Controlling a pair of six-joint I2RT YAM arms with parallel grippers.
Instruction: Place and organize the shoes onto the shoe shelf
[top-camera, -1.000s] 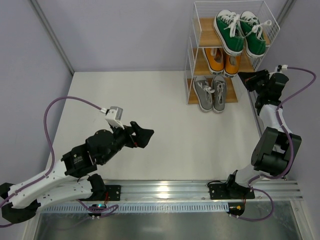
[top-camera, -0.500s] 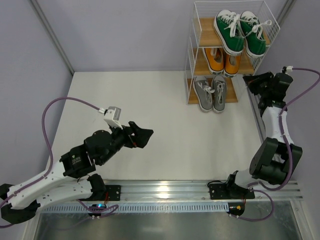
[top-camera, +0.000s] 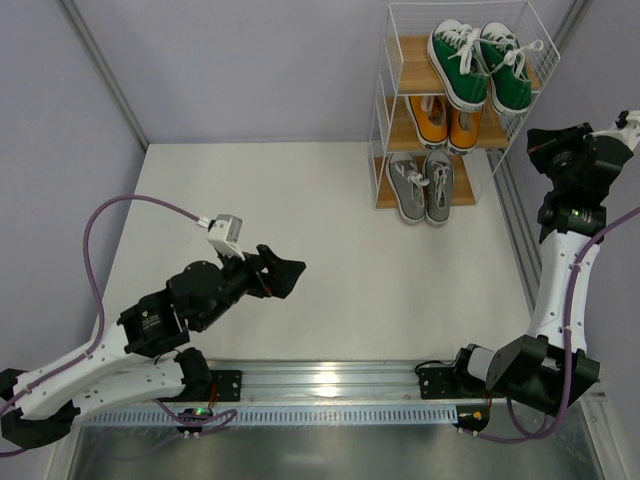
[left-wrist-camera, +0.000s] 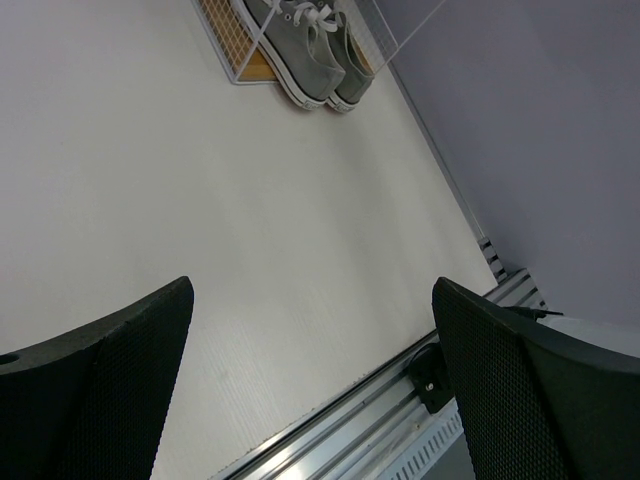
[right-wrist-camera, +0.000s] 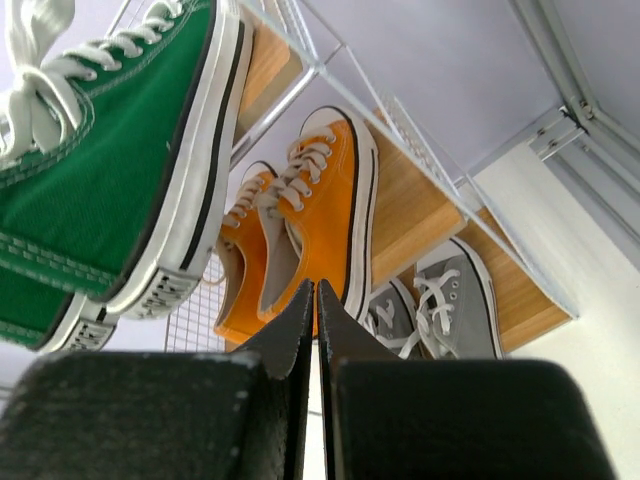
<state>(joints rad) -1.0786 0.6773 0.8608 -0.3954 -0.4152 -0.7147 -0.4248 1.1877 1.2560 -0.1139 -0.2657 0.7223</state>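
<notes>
The green pair (top-camera: 480, 65) is sitting on the top board of the shoe shelf (top-camera: 408, 60), the orange pair (top-camera: 447, 120) on the middle 1 and the grey pair (top-camera: 422, 185) on the bottom 1. All 6 shoes are lying with their long axes running front to back, heels poking out toward the arms.

The right end effector (top-camera: 542, 142) is hovering off the shelf's right side, around the middle tier, pinched fully closed and carrying nothing. In its wrist view the orange shoes are lying dead ahead.

It's way nearer than the left end effector (top-camera: 288, 270), which is hanging wide open and empty over the desk (top-camera: 330, 200), well apart from the shelf.

Looks to me like nothing's left to load, maybe just a tidy-up nudge.
</notes>
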